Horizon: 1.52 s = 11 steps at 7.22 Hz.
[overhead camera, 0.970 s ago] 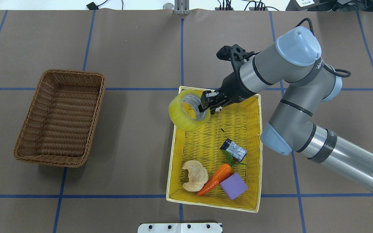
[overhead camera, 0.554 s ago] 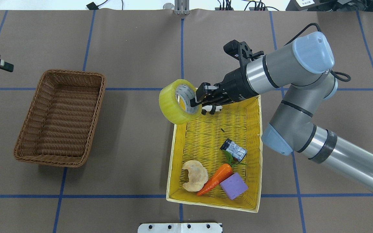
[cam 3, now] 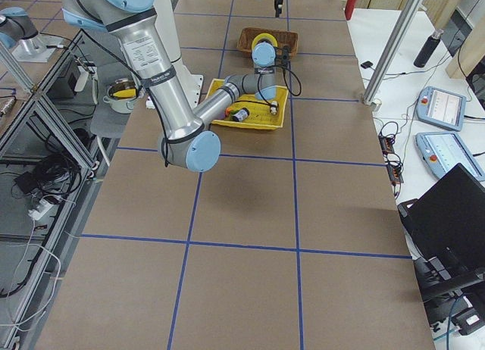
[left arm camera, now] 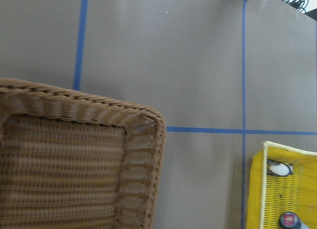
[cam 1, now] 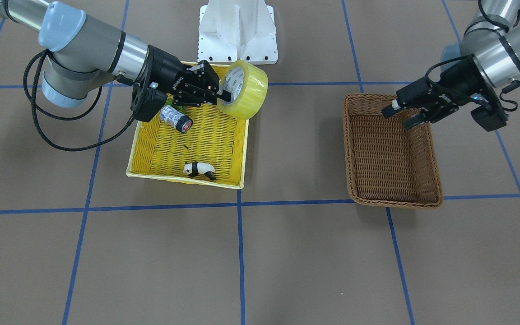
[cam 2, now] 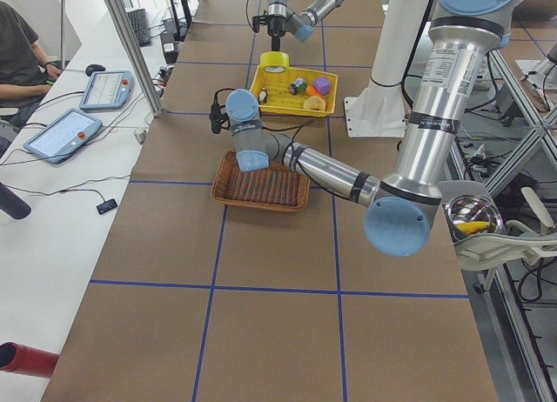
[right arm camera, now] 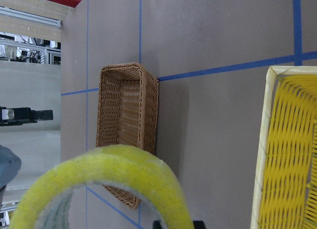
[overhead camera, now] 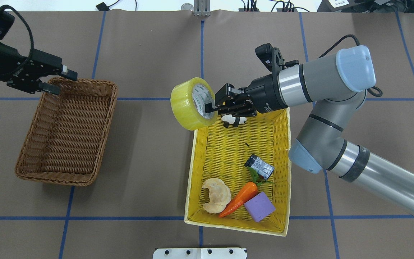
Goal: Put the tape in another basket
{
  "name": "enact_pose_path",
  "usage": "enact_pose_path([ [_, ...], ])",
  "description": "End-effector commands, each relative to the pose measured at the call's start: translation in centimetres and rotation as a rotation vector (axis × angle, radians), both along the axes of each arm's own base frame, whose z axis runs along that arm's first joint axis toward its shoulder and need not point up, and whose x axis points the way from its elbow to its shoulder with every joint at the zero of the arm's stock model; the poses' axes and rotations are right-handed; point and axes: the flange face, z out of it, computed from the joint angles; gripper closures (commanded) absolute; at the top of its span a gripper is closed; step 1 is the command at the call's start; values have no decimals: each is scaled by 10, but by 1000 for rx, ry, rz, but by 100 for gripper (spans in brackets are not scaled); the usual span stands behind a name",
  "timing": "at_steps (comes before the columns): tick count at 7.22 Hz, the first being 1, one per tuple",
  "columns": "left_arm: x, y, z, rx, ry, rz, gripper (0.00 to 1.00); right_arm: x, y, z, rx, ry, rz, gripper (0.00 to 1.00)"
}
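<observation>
The yellow tape roll [overhead camera: 189,108] hangs in the air over the far left corner of the yellow basket [overhead camera: 192,172]. My right gripper [overhead camera: 210,107] is shut on the roll's wall, one finger inside the core. The tape also shows in the front view [cam 1: 250,89] and the right wrist view [right arm camera: 114,169]. The brown wicker basket [overhead camera: 67,133] stands at the left and holds nothing; it also shows in the front view [cam 1: 391,153]. My left gripper [overhead camera: 61,83] is open and empty above the brown basket's far left corner.
The yellow basket holds a small grey can [overhead camera: 260,167], a toy carrot [overhead camera: 239,199], a purple block [overhead camera: 259,207], a beige bread-like piece [overhead camera: 216,195] and a panda figure [overhead camera: 233,121]. A white mount plate [overhead camera: 199,253] sits at the near table edge.
My right gripper has lifted the tape higher, at the yellow basket's left rim. My left arm has come in from the left to the brown basket's far corner.
</observation>
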Motion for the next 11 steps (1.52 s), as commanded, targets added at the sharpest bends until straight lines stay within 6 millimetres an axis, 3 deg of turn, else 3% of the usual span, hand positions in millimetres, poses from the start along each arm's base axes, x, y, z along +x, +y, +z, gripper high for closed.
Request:
enact_pose_path([
  [1,42,25,-57,-114,206,5,2,-17,12,20,-33,-159,11,100],
  [3,96,70,-98,-179,507,-9,2,-14,20,12,-97,-252,-8,100],
  [4,112,76,-117,-188,560,-8,2,-12,25,8,-155,-297,-44,100],
  [5,110,80,-128,-221,612,27,2,-15,35,4,-196,-334,-91,100],
  [7,102,87,-131,-232,684,71,3,-24,50,22,-167,-412,-148,100],
  [8,112,92,-130,-229,716,79,3,-24,52,26,-209,-432,-180,100],
  [11,132,109,-124,-230,775,107,6,-30,55,18,-213,-451,-182,100],
])
